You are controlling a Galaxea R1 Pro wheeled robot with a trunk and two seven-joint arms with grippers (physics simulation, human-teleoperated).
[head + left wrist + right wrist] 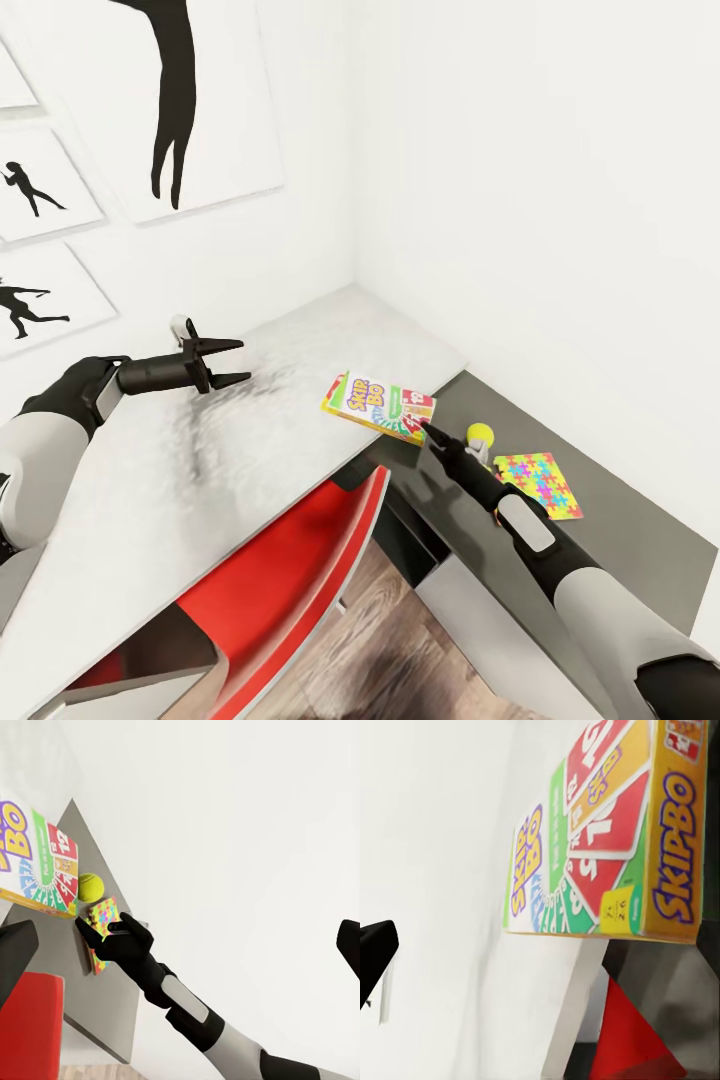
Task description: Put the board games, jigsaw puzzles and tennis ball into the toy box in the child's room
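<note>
A yellow-orange-green SKIP BO board game [378, 405] lies flat at the edge of the pale grey table [150, 480], overhanging the lower dark grey wing [610, 540]. On that wing rest the tennis ball [480, 435] and a multicoloured jigsaw puzzle [540, 483]. My right gripper [432, 432] is open at the box's near corner, and the box [607, 847] looms close beside one black finger [373, 952]. My left gripper [225, 362] hangs open and empty above the tabletop, left of the box. From there I see the box [34, 855], ball [90, 886] and puzzle [105, 916]. The toy box and bed are out of view.
A red chair [300, 570] is tucked under the table's front edge, with wood-plank floor [400, 650] beside it. White walls meet in a corner behind the table. Black silhouette pictures [190, 100] hang on the left wall.
</note>
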